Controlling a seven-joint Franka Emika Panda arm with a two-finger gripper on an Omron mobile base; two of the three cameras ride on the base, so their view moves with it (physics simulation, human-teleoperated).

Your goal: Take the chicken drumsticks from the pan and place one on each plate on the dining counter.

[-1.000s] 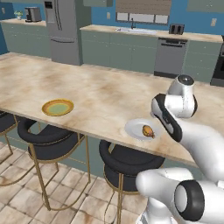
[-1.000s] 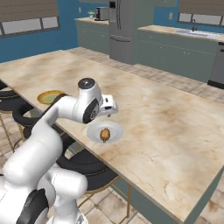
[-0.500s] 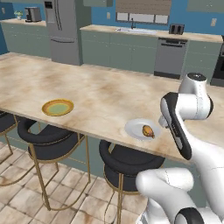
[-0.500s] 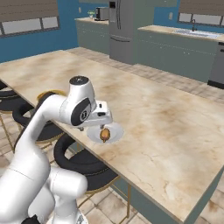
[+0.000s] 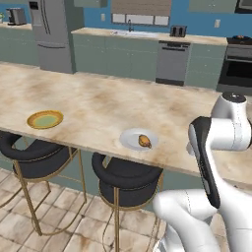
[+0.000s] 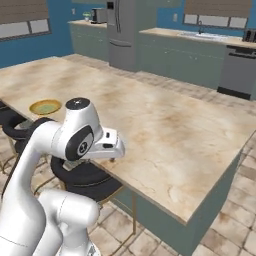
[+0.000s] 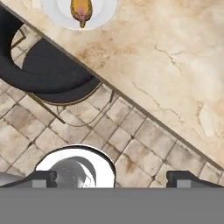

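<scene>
One golden-brown chicken drumstick (image 5: 144, 141) lies on the pale grey-white plate (image 5: 133, 140) near the front edge of the dining counter (image 5: 98, 103). The golden-yellow plate (image 5: 45, 119) sits bare further left on the same counter (image 6: 165, 130), and I see it again (image 6: 45, 107) from the right. In the hand view my gripper (image 7: 114, 178) is open with nothing between its fingertips (image 7: 41, 178). It hangs over the floor tiles just off the counter edge, with the drumstick (image 7: 81, 9) and its plate (image 7: 98, 13) far off at the top. The pan is partly in view on the stove at the back.
Two black stools (image 5: 127, 179) (image 5: 29, 157) stand under the counter's front edge, and one (image 7: 48, 70) lies below the hand. My folded white arm (image 6: 75, 137) blocks the white plate from the right. A wall counter, fridge (image 5: 51, 34) and oven (image 5: 236, 69) line the back.
The whole scene has slid left in both base views, so the base has driven. The arm has pulled back from the white plate and folded toward the counter's near edge. The jaws stay open.
</scene>
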